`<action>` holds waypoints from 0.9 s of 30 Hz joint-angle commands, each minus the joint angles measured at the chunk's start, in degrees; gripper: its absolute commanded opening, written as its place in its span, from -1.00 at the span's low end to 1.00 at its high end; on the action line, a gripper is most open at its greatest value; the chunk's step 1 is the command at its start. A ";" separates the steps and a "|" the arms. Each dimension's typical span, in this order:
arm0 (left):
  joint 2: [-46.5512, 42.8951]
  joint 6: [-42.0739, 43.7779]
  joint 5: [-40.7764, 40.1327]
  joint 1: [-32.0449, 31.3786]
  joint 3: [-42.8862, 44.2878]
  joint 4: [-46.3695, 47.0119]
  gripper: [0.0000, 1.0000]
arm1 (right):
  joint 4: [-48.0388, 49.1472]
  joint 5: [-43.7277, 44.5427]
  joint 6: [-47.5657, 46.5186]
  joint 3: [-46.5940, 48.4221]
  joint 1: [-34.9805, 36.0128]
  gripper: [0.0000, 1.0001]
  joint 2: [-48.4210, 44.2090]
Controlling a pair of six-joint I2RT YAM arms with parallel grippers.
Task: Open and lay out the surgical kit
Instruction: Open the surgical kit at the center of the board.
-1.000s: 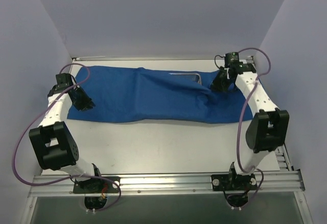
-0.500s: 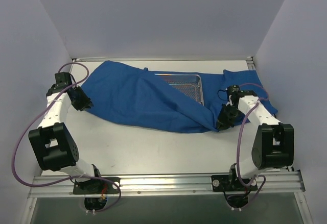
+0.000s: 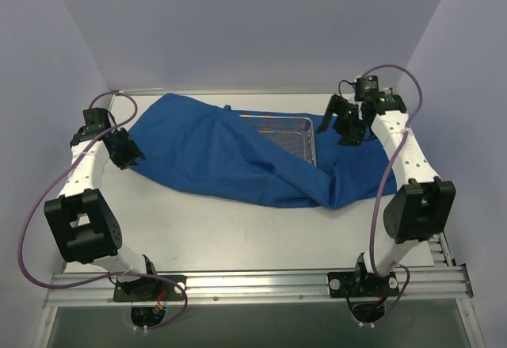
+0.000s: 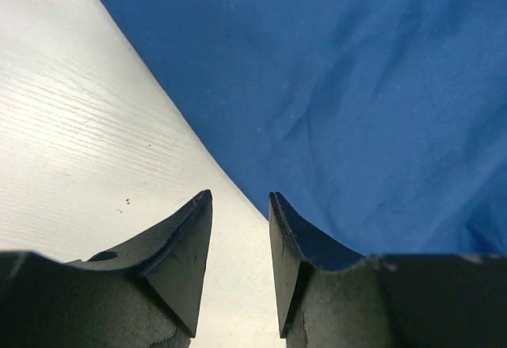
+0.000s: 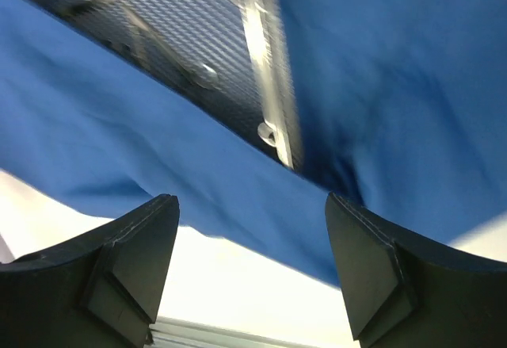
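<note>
White table (image 3: 238, 229) inside pale walls: we see the blue cloth wrap (image 3: 214, 154) lying rumpled across its far half, covering most of the wire-mesh tray (image 3: 289, 132), with only the tray's far right part showing. We mark the left gripper (image 4: 240, 195) low at the wrap's left edge, jaws slightly apart with nothing between. The right gripper (image 5: 249, 199) hangs above the tray's right side, jaws spread wide and empty.
</note>
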 commanded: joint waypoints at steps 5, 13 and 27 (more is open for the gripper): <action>0.18 0.48 2.43 -0.61 2.88 1.02 -0.12 | 9.04 -9.94 -3.99 22.74 12.10 0.51 22.23; -2.72 1.88 2.87 -0.79 0.06 0.94 -0.06 | 18.52 -9.85 -9.89 33.40 20.46 0.82 34.37; -9.48 2.50 3.48 -0.79 -3.80 -1.70 -0.04 | 22.84 -9.23 -13.49 39.02 21.43 0.86 44.13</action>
